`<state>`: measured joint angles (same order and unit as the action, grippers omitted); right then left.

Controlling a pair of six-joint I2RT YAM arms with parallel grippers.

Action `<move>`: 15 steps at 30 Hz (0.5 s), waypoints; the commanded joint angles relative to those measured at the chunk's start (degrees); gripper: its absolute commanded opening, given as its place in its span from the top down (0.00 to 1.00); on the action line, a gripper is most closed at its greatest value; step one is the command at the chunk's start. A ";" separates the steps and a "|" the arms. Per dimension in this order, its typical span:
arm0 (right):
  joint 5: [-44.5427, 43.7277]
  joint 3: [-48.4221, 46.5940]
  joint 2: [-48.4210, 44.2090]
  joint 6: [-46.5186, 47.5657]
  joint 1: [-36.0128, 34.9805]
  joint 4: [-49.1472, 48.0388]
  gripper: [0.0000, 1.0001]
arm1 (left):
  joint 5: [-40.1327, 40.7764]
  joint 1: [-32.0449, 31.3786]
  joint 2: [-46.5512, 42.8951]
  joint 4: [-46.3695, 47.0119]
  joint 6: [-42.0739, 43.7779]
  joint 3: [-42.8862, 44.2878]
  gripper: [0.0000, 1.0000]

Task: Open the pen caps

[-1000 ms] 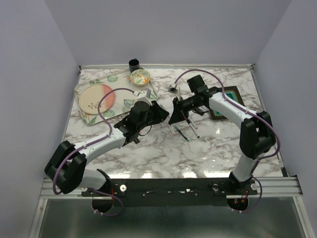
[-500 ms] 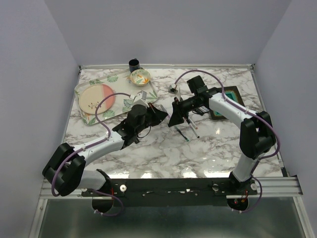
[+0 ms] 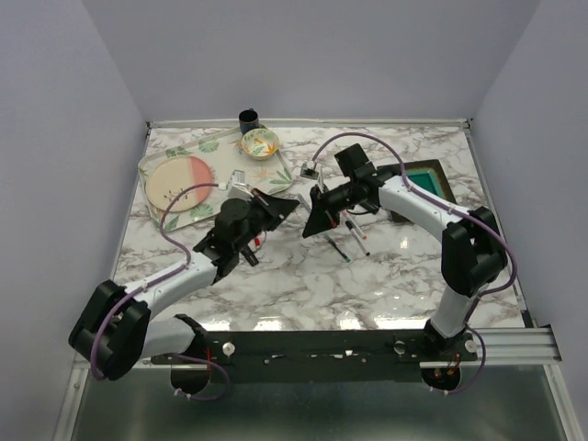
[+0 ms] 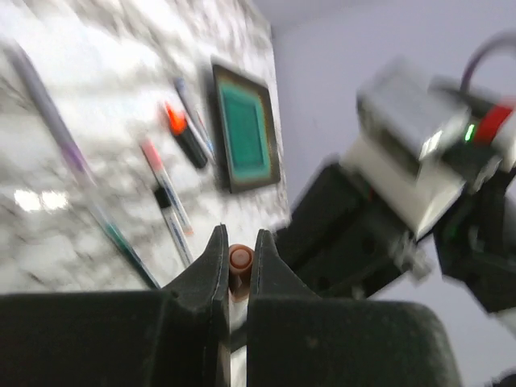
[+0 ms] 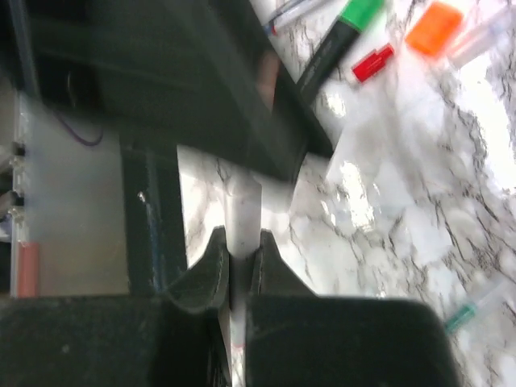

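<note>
The left claw (image 4: 239,242) is pinched tight on a reddish-brown pen cap (image 4: 240,260), seen end-on between its fingers. The right claw (image 5: 240,238) is clamped on a white pen (image 5: 243,201), held above the worktop (image 3: 303,285) just beside the left claw. A red cap (image 5: 372,62) and an orange cap (image 5: 435,28) lie loose near a green highlighter (image 5: 339,40).

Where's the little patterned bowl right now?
In the top view, far side, left of centre: the bowl sits by the tray's far edge, in front of the black cup.
</note>
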<state>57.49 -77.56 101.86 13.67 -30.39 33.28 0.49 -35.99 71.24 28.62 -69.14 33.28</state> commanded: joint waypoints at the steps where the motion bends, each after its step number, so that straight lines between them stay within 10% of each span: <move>1: -1.41 -1.89 0.08 3.81 -1.16 7.58 1.00 | 9.70 19.41 -9.62 -8.56 0.76 -0.76 1.00; 15: -24.18 -0.14 -3.16 3.12 3.66 1.79 0.99 | -8.49 26.68 -12.19 -21.66 13.85 -4.71 1.00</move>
<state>43.03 -78.35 101.41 16.58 -31.66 37.63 0.21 -7.60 57.34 13.89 -62.98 31.62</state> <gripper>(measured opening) 0.086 0.090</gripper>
